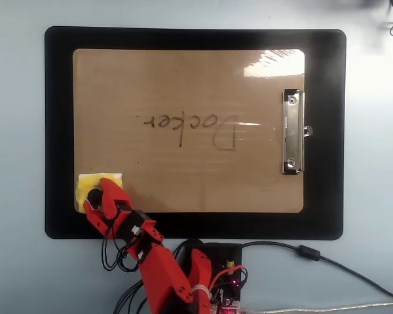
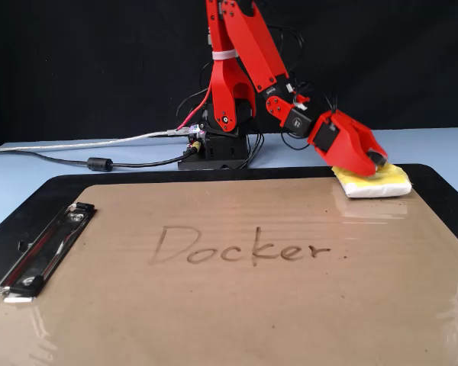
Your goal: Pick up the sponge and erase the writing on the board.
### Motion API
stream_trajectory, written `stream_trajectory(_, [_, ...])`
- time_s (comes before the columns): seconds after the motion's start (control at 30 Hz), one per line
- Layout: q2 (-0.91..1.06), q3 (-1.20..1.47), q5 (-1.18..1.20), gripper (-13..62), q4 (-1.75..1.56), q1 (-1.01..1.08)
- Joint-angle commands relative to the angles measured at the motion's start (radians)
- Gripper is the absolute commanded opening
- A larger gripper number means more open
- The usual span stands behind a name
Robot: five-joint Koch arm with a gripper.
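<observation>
The small yellow sponge [image 1: 84, 186] [image 2: 387, 181] lies on a corner of the brown board [image 1: 183, 78] [image 2: 214, 313], at the lower left in the overhead view and the far right in the fixed view. My red gripper [image 1: 99, 197] [image 2: 374, 162] is lowered onto the sponge's middle. Its jaws are still apart, with the dark knob showing between their tips in the overhead view. The writing [image 1: 190, 127] [image 2: 244, 248], the word "Docker", crosses the middle of the board, well away from the sponge.
A silver clip [image 1: 292, 131] [image 2: 46, 248] sits at the board's end far from the sponge. A black mat [image 1: 59, 98] [image 2: 443, 191] frames the board. The arm's base [image 2: 217, 149] and its cables [image 2: 99, 162] lie behind the mat.
</observation>
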Motion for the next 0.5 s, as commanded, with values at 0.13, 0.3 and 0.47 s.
stream_trajectory(0.13, [-0.101, -0.029, 0.02, 27.5, -0.212, -0.018])
stream_trajectory(0.3, [-0.123, -0.025, 0.021, 27.5, -0.253, -0.023])
stream_trajectory(0.47, [-0.117, -0.011, 0.025, 25.8, -0.253, -0.025])
